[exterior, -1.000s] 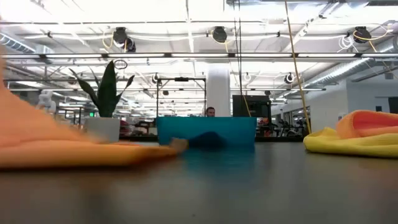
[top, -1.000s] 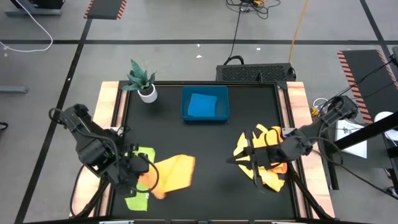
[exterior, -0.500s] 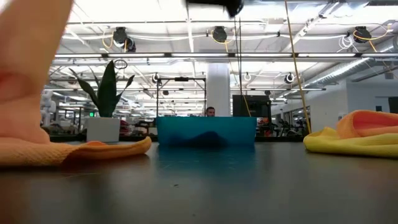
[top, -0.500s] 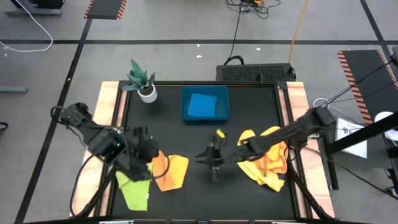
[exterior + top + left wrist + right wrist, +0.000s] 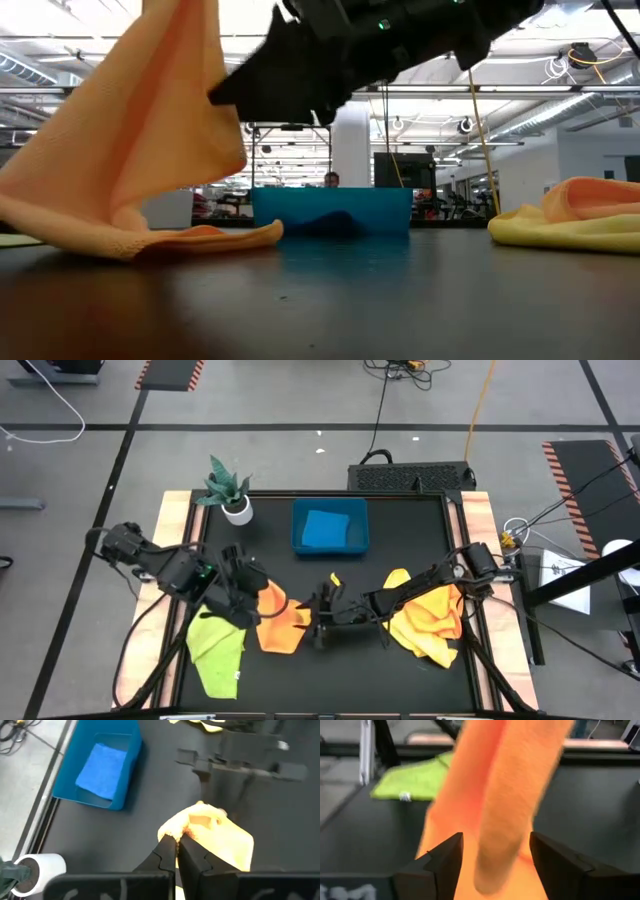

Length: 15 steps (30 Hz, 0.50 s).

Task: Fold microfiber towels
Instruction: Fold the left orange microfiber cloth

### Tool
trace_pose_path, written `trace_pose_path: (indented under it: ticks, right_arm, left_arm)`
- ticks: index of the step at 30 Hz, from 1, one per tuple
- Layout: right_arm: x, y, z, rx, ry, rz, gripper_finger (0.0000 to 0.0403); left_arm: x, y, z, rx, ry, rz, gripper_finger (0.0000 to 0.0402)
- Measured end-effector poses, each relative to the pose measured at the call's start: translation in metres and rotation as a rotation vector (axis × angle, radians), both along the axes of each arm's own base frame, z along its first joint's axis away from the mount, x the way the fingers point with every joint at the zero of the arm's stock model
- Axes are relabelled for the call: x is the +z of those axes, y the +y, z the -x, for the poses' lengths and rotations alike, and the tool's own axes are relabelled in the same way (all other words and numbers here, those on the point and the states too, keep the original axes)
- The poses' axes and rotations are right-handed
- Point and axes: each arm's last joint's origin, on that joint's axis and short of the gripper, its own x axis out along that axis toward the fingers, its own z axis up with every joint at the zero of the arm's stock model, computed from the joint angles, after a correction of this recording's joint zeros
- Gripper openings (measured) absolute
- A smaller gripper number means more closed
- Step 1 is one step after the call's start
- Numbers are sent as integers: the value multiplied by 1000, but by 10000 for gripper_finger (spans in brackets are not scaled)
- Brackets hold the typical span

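The right gripper (image 5: 318, 622), a sec ago back by the yellow pile (image 5: 430, 622), now sits w/ fingers wide around the hanging orange towel (image 5: 277, 622), which the left gripper (image 5: 247, 592) holds pinched up beside the green towel (image 5: 217, 650), so the fold is likely about to start.

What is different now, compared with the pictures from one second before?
The left gripper, shut on the orange towel, lifted it up and toward the table's middle, uncovering the green towel. The right gripper left the yellow pile, crossed to the orange towel and opened its jaws around the hanging edge. The blue tray, its blue cloth and the plant stayed.
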Motion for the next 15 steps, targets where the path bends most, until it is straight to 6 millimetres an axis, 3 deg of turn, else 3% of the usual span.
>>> trace_pose_path:
  ticks: [5, 10, 15]
  right_arm:
    - [9, -8, -2, -92, -63, -1, 247]
    - [22, -17, -1, -183, -106, 48, 249]
    - [23, -25, -1, -308, -109, 104, 248]
  left_arm:
    - [-3, 9, -11, 30, -41, 0, 10]
    - [-18, 18, -23, 38, -22, 9, 9]
    - [-39, 27, -38, 39, -15, 20, 9]
